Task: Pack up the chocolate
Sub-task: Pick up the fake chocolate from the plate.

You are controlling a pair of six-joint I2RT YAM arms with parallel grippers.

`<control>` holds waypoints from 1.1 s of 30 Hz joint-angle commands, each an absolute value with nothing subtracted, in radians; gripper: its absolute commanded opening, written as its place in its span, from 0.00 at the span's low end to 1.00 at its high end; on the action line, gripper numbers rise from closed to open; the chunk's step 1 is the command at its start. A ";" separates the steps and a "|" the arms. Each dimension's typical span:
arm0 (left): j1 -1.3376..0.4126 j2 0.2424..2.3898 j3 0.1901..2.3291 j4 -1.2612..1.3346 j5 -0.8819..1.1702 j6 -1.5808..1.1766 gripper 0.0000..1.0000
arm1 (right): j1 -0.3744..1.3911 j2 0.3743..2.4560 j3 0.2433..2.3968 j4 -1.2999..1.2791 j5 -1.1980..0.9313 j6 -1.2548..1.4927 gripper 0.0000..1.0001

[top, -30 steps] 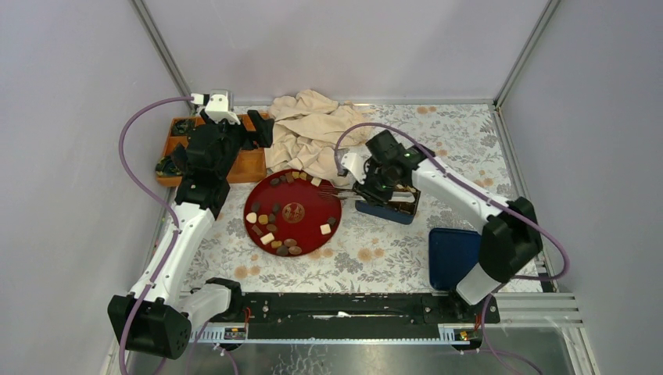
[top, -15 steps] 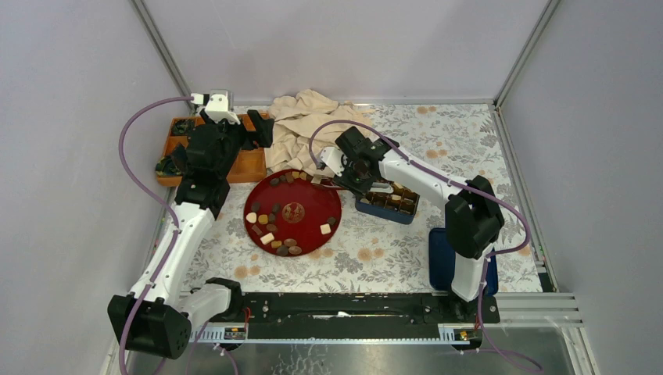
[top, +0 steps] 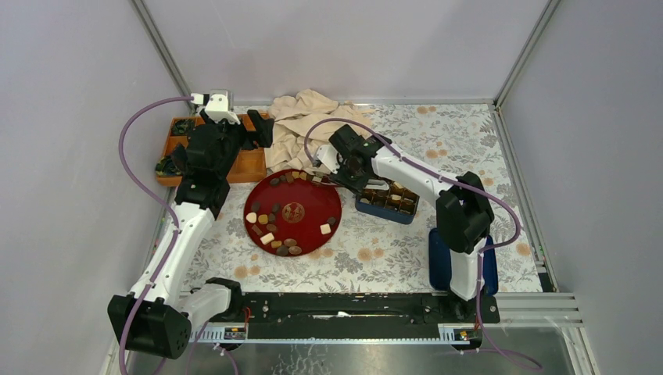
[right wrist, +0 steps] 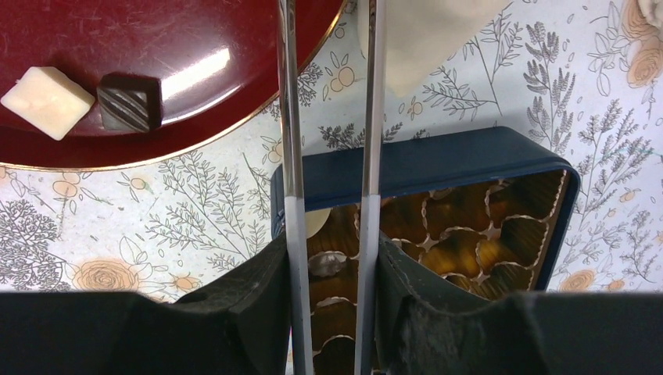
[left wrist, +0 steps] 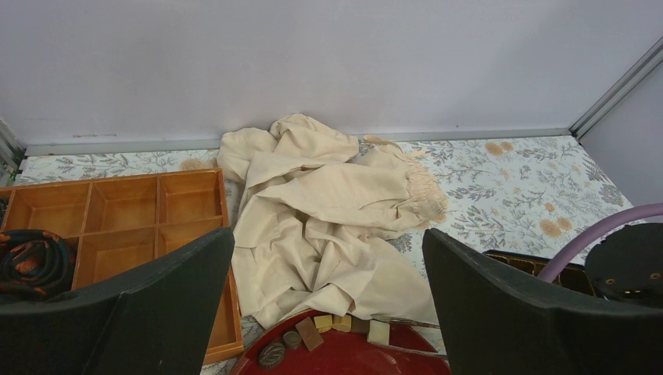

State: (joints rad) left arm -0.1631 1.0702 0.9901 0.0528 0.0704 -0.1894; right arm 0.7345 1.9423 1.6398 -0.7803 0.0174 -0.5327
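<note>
Clamping slim metal tweezers (right wrist: pixel 371 117), the right claw (right wrist: pixel 328 266) hangs between the blue box (right wrist: pixel 438 156) and the red plate (right wrist: pixel 156 39), prongs parted and bare where visible, while the left claw (left wrist: pixel 327 258) gapes empty above the wooden tray (top: pixel 242 164). The chocolate (top: pixel 270 226) lies mostly scattered on the plate, with some pieces in the box's cups. Light, smooth and easily marked, each piece probably wants a gentle pinch across opposite flat sides.
</note>
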 commanded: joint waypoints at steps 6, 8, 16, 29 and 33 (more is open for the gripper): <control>-0.166 1.052 0.981 0.100 0.063 -0.187 0.99 | 0.756 1.957 1.693 -0.808 0.013 -0.518 0.43; -0.167 1.052 0.982 0.100 0.063 -0.186 0.99 | 0.758 1.953 1.692 -0.815 0.003 -0.518 0.43; -0.167 1.054 0.982 0.100 0.063 -0.186 0.99 | 0.762 1.905 1.661 -0.801 -0.011 -0.515 0.22; -0.167 1.055 0.982 0.100 0.063 -0.184 0.99 | 0.749 1.672 1.515 -0.784 -0.192 -0.544 0.00; -0.167 1.056 0.982 0.101 0.061 -0.183 0.99 | 0.680 1.578 1.434 -0.795 -0.338 -0.583 0.00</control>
State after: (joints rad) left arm -0.1631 1.0702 0.9901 0.0528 0.0704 -0.1894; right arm 0.7399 1.6943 1.4872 -0.7959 -0.1665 -0.5392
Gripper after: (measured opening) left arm 0.986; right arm 0.393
